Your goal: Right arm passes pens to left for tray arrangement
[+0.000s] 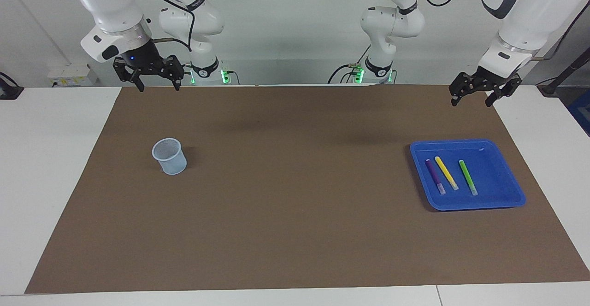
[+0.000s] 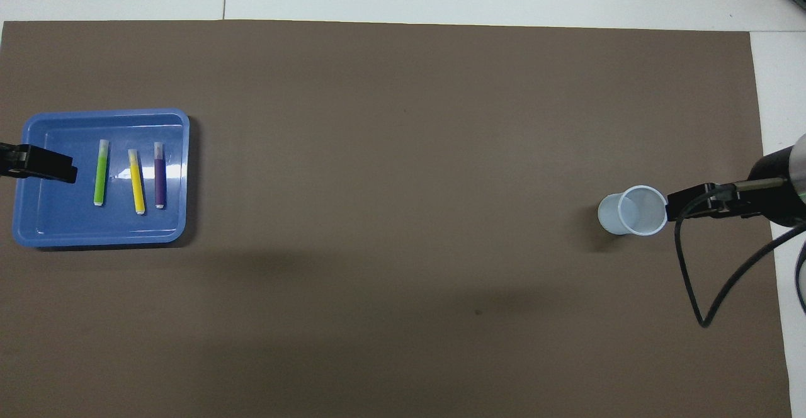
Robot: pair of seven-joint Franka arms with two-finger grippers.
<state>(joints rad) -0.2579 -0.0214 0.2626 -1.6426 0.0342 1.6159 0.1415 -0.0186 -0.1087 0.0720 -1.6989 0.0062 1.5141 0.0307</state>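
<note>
The blue tray point(image 1: 507, 193) lies at the left arm's end of the brown mat. Three pens rest side by side in it: purple point(image 1: 434, 176), yellow point(image 1: 446, 173) and green point(image 1: 468, 177), each with a whitish end. From above they show as green point(image 2: 100, 172), yellow point(image 2: 136, 180) and purple point(image 2: 159, 174) in the tray point(image 2: 63, 226). My left gripper point(image 1: 471, 102) hangs open and empty, high over the mat's edge by the robots. My right gripper point(image 1: 157, 87), with the looping cable, also hangs open and empty over that edge at its own end.
A small translucent bluish cup point(image 1: 169, 156) stands upright on the mat point(image 1: 295, 181) at the right arm's end, also seen from above point(image 2: 633, 210). White tabletop borders the mat on all sides but the robots'.
</note>
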